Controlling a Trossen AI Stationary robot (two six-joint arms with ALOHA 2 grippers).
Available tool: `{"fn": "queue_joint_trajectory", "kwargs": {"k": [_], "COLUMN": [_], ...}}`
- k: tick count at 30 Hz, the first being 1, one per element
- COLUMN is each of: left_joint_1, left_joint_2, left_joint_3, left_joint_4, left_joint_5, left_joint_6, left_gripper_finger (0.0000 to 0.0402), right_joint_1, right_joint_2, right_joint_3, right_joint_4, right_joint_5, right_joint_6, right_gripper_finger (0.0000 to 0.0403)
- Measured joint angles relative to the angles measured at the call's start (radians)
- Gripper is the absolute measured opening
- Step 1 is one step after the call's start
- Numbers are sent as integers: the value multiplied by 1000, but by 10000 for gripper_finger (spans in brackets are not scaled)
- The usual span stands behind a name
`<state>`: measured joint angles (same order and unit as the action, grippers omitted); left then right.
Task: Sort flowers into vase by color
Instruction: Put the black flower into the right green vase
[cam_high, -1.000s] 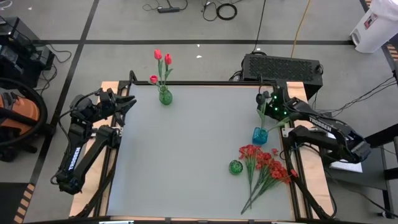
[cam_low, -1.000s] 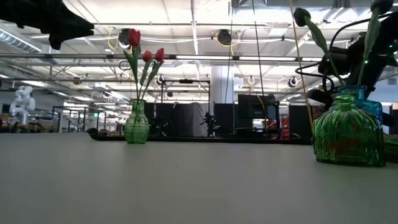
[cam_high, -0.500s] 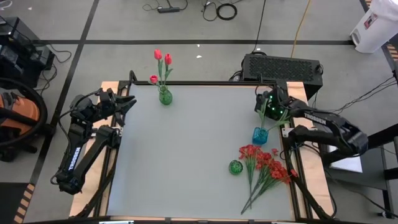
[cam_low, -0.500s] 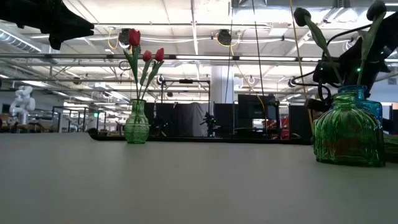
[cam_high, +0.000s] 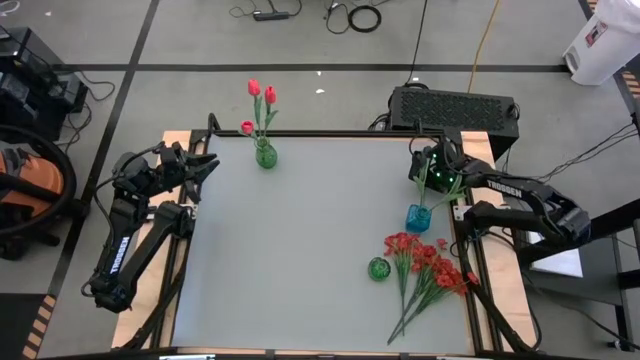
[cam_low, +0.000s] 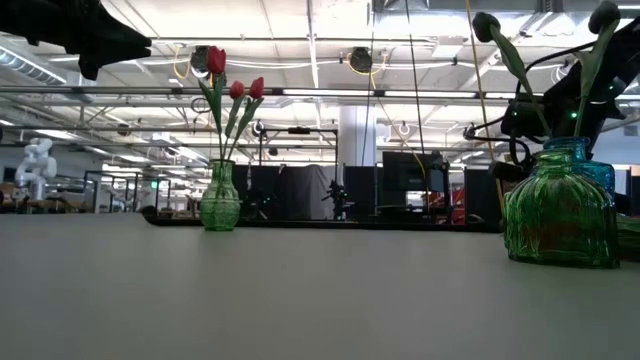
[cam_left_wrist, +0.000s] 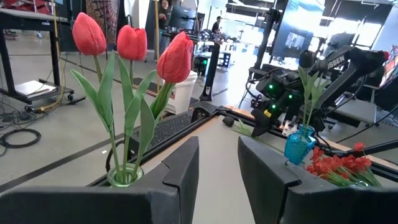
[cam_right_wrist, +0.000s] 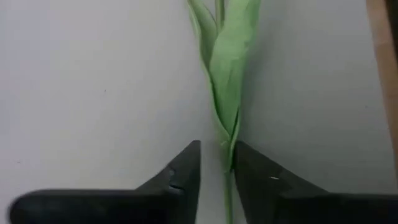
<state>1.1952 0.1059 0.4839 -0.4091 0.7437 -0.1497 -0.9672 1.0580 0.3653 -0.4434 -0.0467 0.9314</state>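
Green stem (cam_right_wrist: 225, 106) sits between right claw (cam_high: 432, 178) fingers, near blue vase (cam_high: 417, 217); next: grip. Left claw (cam_left_wrist: 217, 163) idle, apart.

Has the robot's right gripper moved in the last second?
Yes. The right gripper has lowered slightly, toward the table.

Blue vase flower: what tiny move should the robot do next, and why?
Probably squeeze gently on the green stem where it lies on the table. The right pincer sits right at that stem, near the vase, so it seems ready to take hold. The left pincer waits near the red tulips.
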Motion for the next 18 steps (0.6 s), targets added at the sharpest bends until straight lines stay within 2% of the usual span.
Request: {"fn": "queue_joint_trajectory", "kwargs": {"k": [7, 18], "left_joint_1": [0, 0], "left_joint_2": [0, 0], "left_joint_3": [0, 0], "left_joint_4": [0, 0], "left_joint_5": [0, 0], "left_joint_6": [0, 0], "left_gripper_finger": [118, 118], "right_joint_1": [0, 0], "right_joint_2": [0, -6], "right_joint_3": [0, 0], "right_joint_4": [-1, 17], "right_joint_5": [0, -2], "right_joint_6": [-8, -60], "right_gripper_finger": [10, 1]}}
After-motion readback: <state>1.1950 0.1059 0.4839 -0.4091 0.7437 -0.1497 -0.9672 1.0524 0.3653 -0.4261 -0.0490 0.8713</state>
